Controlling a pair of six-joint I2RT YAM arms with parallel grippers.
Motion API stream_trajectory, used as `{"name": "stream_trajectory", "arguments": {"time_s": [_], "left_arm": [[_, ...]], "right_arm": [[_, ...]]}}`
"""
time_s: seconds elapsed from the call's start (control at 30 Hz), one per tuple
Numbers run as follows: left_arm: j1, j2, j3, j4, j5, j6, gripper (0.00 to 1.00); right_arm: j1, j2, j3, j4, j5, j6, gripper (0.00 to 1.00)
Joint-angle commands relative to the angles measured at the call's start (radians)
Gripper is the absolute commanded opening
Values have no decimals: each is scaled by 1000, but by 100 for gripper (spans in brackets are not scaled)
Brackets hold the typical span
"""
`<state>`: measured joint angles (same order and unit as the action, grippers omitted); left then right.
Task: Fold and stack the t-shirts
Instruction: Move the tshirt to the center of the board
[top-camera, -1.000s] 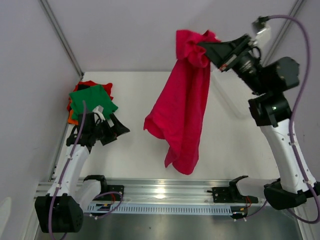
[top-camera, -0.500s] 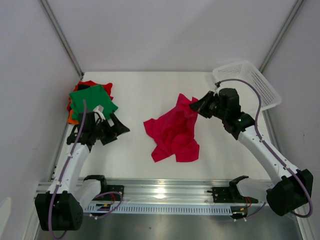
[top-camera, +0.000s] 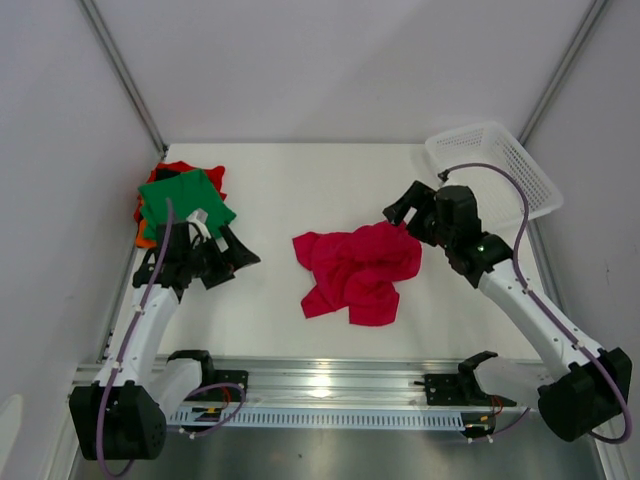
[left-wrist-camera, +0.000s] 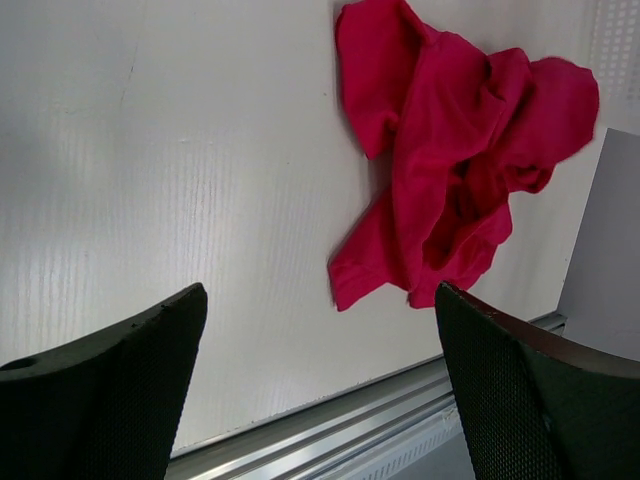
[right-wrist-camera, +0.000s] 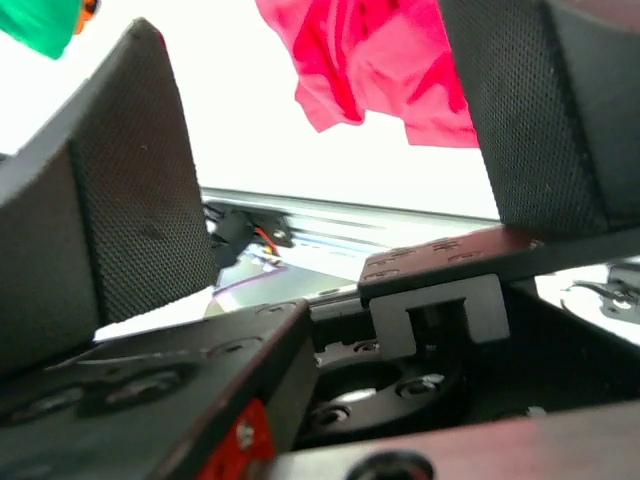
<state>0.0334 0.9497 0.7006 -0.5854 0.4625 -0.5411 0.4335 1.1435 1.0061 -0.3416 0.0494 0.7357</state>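
Note:
A crimson-red t-shirt (top-camera: 355, 275) lies crumpled in a heap in the middle of the table, free of both grippers. My right gripper (top-camera: 401, 209) hovers open just past the heap's far right edge; in the right wrist view the t-shirt (right-wrist-camera: 370, 60) shows between its spread fingers (right-wrist-camera: 130, 170). At the far left a green t-shirt (top-camera: 180, 197) tops a stack with orange and red cloth under it. My left gripper (top-camera: 238, 266) stands open beside that stack, empty, facing the crimson t-shirt (left-wrist-camera: 460, 150).
A white mesh basket (top-camera: 490, 165) sits tilted at the back right corner, behind the right arm. The metal rail (top-camera: 330, 385) runs along the table's near edge. Grey walls close in the left and right sides.
The right gripper came down from high up, where the crimson t-shirt hung from it, laid the shirt on the table and opened. The left arm has not moved.

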Motion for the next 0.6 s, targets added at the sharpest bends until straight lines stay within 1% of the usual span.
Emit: {"name": "stream_trajectory", "arguments": {"time_s": [0.0, 0.2, 0.27, 0.37, 0.4, 0.43, 0.5, 0.53, 0.57], "left_arm": [[8, 4, 20, 35, 42, 3, 96], [7, 9, 11, 41, 45, 1, 96], [7, 14, 13, 42, 47, -2, 96], [5, 20, 20, 47, 53, -8, 96], [6, 23, 17, 48, 54, -10, 96], [7, 29, 22, 48, 57, -11, 96], [7, 37, 39, 39, 61, -11, 96], [7, 37, 48, 36, 61, -11, 96], [5, 34, 51, 33, 61, -11, 96]], "right_arm": [[34, -100, -26, 19, 101, -62, 86], [66, -244, -31, -52, 190, -84, 87], [76, -261, -29, -110, 184, -79, 87], [82, -254, -82, -160, 115, -15, 87], [89, -249, -118, -148, 89, 35, 87], [96, -248, -206, -130, 36, 65, 87], [131, -246, -300, -35, 3, 147, 87], [139, -235, -379, 33, -22, 175, 87], [143, -225, -409, 64, -35, 197, 87]]}}
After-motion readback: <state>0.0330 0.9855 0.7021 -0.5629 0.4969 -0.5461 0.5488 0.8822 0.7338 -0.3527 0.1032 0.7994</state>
